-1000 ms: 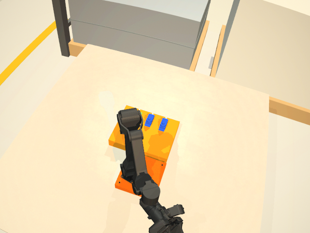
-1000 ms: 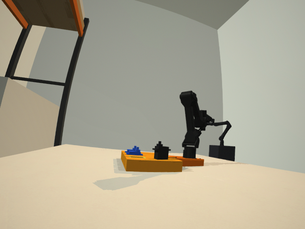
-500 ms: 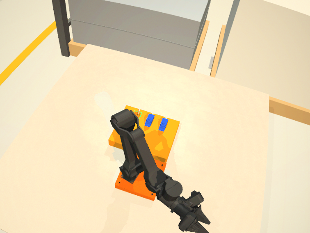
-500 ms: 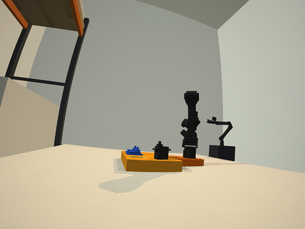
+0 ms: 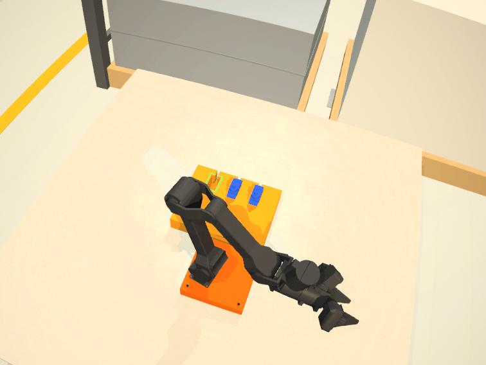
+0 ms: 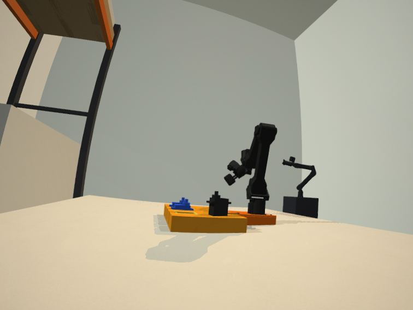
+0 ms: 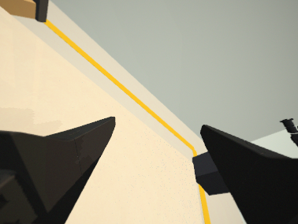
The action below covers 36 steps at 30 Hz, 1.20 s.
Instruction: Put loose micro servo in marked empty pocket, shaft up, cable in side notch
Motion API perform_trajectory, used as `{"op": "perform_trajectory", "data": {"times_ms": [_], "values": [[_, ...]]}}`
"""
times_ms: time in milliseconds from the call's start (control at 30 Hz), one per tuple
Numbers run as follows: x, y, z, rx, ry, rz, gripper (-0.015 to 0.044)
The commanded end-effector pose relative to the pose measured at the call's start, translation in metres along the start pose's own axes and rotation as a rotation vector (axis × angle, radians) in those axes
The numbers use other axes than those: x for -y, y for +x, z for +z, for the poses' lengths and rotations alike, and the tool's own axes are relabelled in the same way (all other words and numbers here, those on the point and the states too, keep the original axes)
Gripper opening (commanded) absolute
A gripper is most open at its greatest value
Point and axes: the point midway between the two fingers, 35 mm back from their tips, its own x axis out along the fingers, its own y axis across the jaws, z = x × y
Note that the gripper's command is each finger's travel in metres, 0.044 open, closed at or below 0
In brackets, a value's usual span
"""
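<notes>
Claw (image 5: 347, 311) (image 6: 231, 173) (image 7: 158, 125) gapes wide and empty, well apart from the black servo (image 6: 218, 205).

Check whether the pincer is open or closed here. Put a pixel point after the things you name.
Open: in the wrist view, the pincer's (image 5: 353, 311) (image 7: 158, 121) two fingertips stand wide apart, with nothing held between them.

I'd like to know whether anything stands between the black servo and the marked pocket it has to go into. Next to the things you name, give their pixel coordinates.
Nothing visible does. In the exterior view the black servo (image 6: 218, 206) stands on the deck (image 6: 208, 225) (image 5: 270, 204) beside the marked pocket (image 5: 214, 183) (image 6: 186, 212); from above, the arm (image 5: 235, 231) (image 6: 261, 160) hides the servo.
</notes>
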Motion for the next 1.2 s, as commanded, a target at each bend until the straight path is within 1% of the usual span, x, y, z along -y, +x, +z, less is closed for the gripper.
{"op": "perform_trajectory", "data": {"times_ms": [0,167,333,600,867,1167], "values": [[-0.034,0.007,0.021,0.015,0.028,0.112,0.044],[-0.086,0.007,0.046,0.024,0.061,0.279,0.044],[-0.132,-0.001,0.068,0.029,0.067,0.425,0.044],[-0.214,-0.037,0.101,-0.006,0.051,0.685,0.044],[-0.29,-0.099,0.121,-0.094,-0.005,0.944,0.044],[-0.352,-0.196,0.125,-0.222,-0.151,1.187,0.044]]}}
